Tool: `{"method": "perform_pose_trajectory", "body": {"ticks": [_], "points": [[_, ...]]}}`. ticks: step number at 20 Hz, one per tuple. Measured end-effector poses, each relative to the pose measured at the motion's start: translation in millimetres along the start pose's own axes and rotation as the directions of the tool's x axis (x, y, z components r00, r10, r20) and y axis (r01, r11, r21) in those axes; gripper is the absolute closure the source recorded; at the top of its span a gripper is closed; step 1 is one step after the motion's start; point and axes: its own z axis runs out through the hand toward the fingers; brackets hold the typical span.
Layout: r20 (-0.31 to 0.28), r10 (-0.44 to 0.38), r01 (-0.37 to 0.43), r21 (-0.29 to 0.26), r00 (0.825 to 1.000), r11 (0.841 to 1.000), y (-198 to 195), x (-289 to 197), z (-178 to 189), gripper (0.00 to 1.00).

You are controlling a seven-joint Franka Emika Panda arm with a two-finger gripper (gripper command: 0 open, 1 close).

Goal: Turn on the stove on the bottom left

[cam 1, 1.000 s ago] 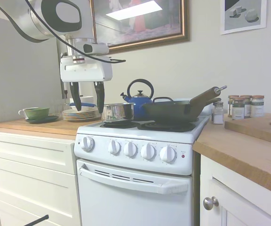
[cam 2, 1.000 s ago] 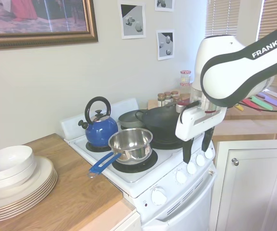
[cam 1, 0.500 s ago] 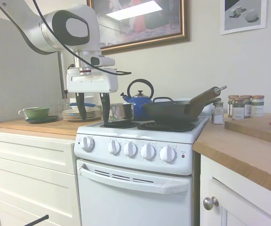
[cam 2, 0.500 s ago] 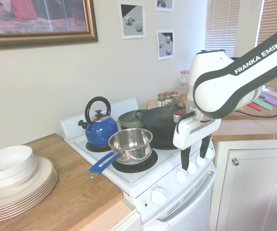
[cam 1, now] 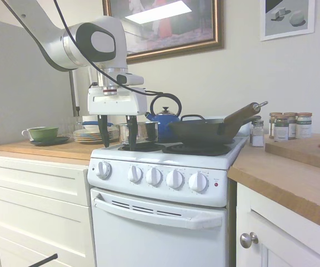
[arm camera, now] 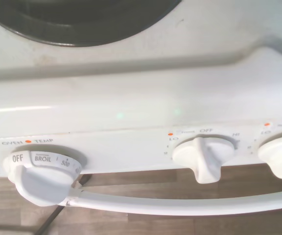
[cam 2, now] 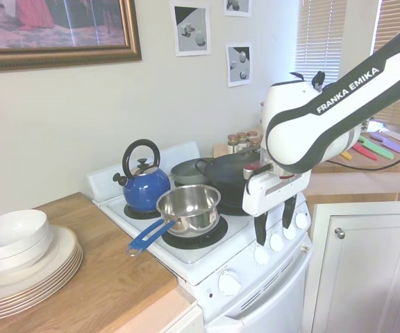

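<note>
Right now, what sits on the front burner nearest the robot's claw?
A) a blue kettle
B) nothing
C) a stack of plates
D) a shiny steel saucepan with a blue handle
D: the steel saucepan with its blue handle rests on the front burner, beside the open end effector hovering over the stove knobs.

I am seeing the stove (cam 1: 165, 192) filling the lower middle of the first exterior view, carrying a blue kettle (cam 1: 165, 118), a steel saucepan (cam 1: 138, 132) and a dark wok (cam 1: 204, 130). At left, the wooden counter (cam 1: 43, 149) is bearing stacked plates (cam 1: 95, 135) and a green cup (cam 1: 42, 133).
</note>
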Motion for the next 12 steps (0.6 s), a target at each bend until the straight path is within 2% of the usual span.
{"method": "perform_pose_trajectory", "body": {"ticks": [12], "points": [[0.012, -0.001, 0.001, -0.01, 1.0, 1.0, -0.9, 0.6, 10.1, 1.0]]}}
